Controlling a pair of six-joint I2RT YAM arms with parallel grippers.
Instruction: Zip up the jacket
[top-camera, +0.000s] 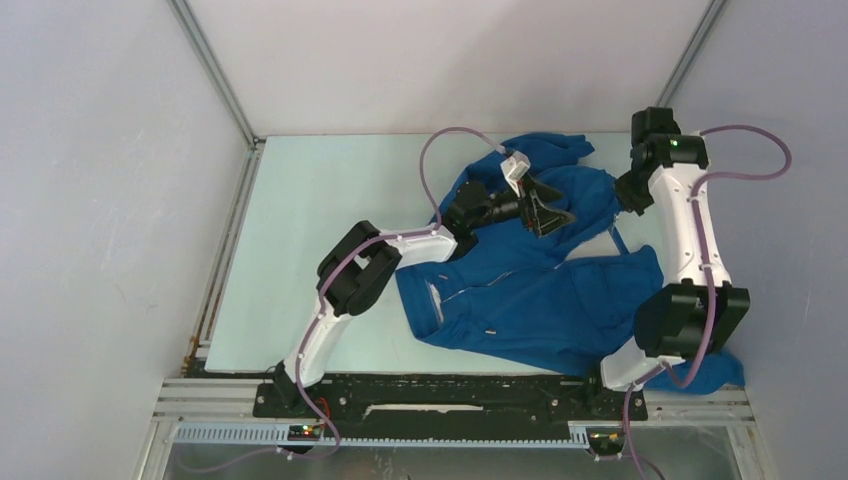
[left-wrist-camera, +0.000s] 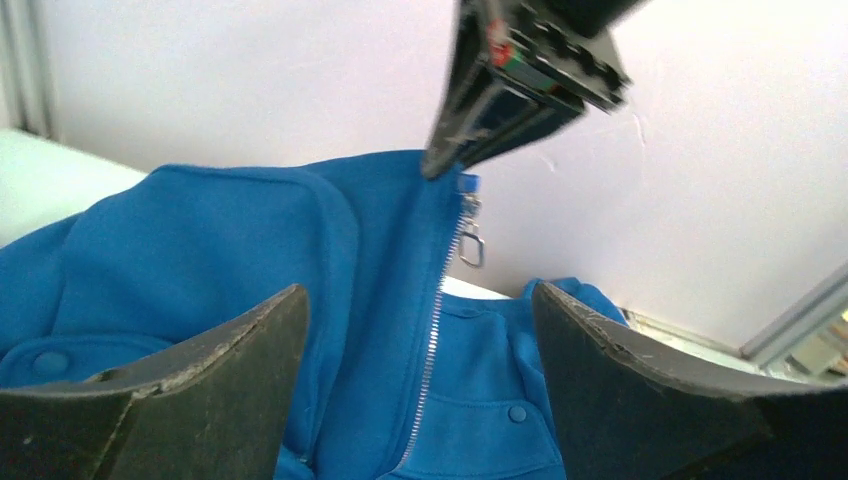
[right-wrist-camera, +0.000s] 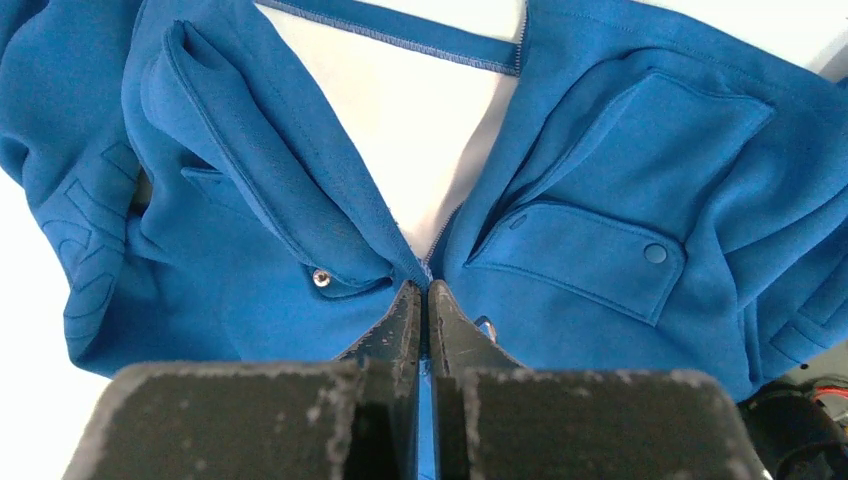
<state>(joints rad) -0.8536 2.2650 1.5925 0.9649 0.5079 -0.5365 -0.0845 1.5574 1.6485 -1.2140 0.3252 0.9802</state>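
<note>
Across the right half of the pale worktop (top-camera: 320, 250): one royal-blue jacket (top-camera: 530, 300), rumpled, long axis on a diagonal from near left to far right, upper end lifted toward the far right, one fold hanging past the near edge beside the right arm's base. Two arms, left arm (top-camera: 330, 330) and right arm (top-camera: 685, 220). Left end effector (left-wrist-camera: 418, 292) spread wide above the chest, holding nothing, one dark finger on each side of the zipper (left-wrist-camera: 430, 350). Right end effector (right-wrist-camera: 428, 292) pinched tight on the jacket at the top of the far front edge, just beside the single ring pull (left-wrist-camera: 472, 245); from above, hard to make out behind its own wrist. Teeth open just below the pull; beyond the pinch, a gaping V onto something pale, lining or worktop not clear. Sleeves lost among the folds. Snaps: one metal snap (right-wrist-camera: 320, 277), three cloth-covered across the two wrist views.
</note>
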